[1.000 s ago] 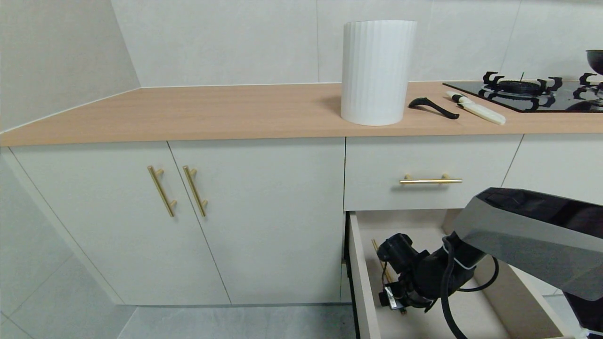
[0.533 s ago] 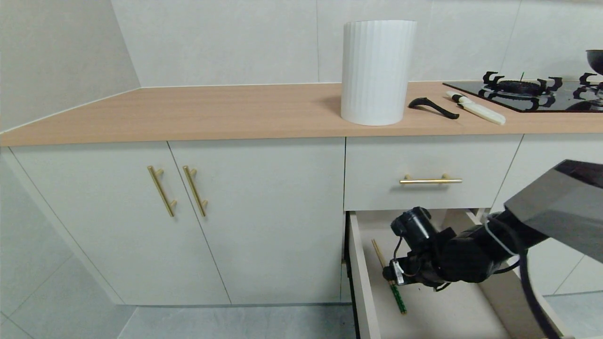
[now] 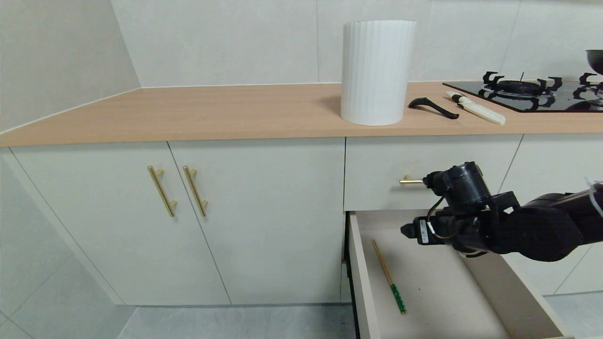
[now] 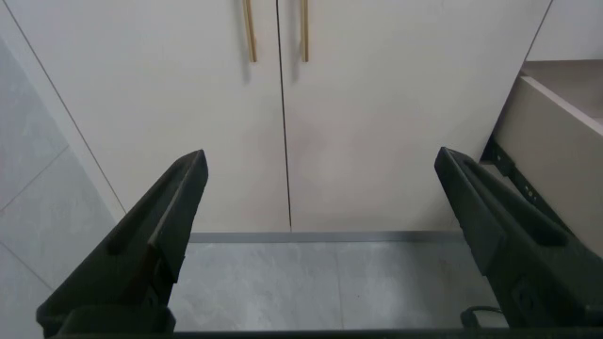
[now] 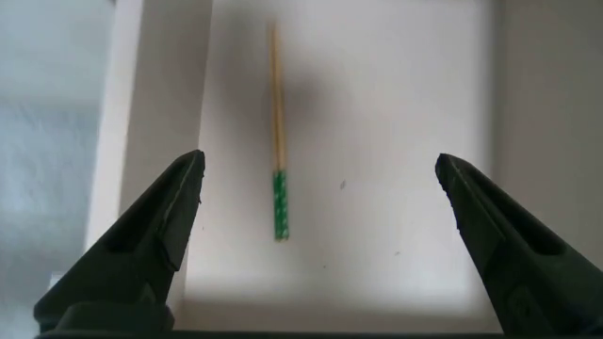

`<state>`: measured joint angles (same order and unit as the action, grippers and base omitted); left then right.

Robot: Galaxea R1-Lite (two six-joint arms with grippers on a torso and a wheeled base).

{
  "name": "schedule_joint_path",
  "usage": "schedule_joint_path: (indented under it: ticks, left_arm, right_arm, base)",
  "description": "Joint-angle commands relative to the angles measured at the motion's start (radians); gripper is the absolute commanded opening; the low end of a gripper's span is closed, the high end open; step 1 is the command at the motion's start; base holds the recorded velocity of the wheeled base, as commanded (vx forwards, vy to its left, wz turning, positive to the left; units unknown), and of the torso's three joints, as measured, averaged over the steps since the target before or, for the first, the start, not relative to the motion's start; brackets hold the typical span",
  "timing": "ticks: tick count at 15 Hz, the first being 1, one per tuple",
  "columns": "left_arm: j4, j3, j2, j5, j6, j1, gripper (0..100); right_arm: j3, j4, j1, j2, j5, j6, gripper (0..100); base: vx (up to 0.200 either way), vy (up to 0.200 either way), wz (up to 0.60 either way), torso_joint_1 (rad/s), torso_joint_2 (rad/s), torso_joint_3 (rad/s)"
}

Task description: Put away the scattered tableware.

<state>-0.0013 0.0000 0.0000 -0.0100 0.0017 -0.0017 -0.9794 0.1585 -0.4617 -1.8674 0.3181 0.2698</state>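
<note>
- Wooden chopsticks (image 3: 388,275) (image 5: 277,151) with a green end: lying flat on the floor of the open drawer (image 3: 362,282), close to its 9 o'clock side wall, green end toward the drawer front. Whether this is one stick or a pair pressed together cannot be told.
- Open drawer: lower of two, pulled out below the worktop (image 3: 212,113), pale inside.
- Right claw (image 3: 409,230) (image 5: 320,254): fingers spread wide, holding nothing. It hovers above the back part of the open drawer, in front of the closed upper drawer (image 3: 377,174). The chopsticks lie apart from it, at its 7 o'clock in the head view.
- Left claw (image 4: 320,245): fingers spread wide, holding nothing. It faces the pair of cabinet doors (image 4: 283,113) and the grey floor tiles (image 4: 320,282).
- Closed upper drawer: brass bar handle (image 3: 411,180), partly covered by the right arm.
- Cabinet doors (image 3: 188,221): two, shut, at 9 o'clock of the drawers, each with a brass bar handle near the middle seam.
- White ribbed container (image 3: 375,73): tall, upright on the worktop above the drawers.
- Black utensil (image 3: 432,107): curved, lying on the worktop at 3 o'clock of the container, just beside it.
- White knife-like utensil (image 3: 476,108): lying on the worktop at 3 o'clock of the black utensil, near but apart.
- Gas hob (image 3: 523,94): black glass with black pan supports, at 3 o'clock on the worktop.
</note>
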Motion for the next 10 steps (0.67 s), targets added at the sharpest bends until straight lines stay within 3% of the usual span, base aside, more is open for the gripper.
schedule_joint_path:
  ticks: [1, 6, 10]
  left_arm:
    - [0.000, 0.000, 0.002, -0.001, 0.000, 0.000, 100]
    - [0.000, 0.000, 0.002, -0.001, 0.000, 0.000, 100]
    - [0.000, 0.000, 0.002, -0.001, 0.000, 0.000, 100]
  right_arm:
    - [0.001, 0.001, 0.018, 0.068, -0.001, -0.012, 100]
    - [-0.005, 0.003, 0.069, 0.123, -0.001, -0.032, 100]
    - [-0.002, 0.004, 0.086, 0.143, -0.001, -0.049, 100]
  base:
    - [0.000, 0.000, 0.00, 0.000, 0.00, 0.000]
    - [0.000, 0.000, 0.00, 0.000, 0.00, 0.000]
    - [0.000, 0.000, 0.00, 0.044, -0.23, -0.221]
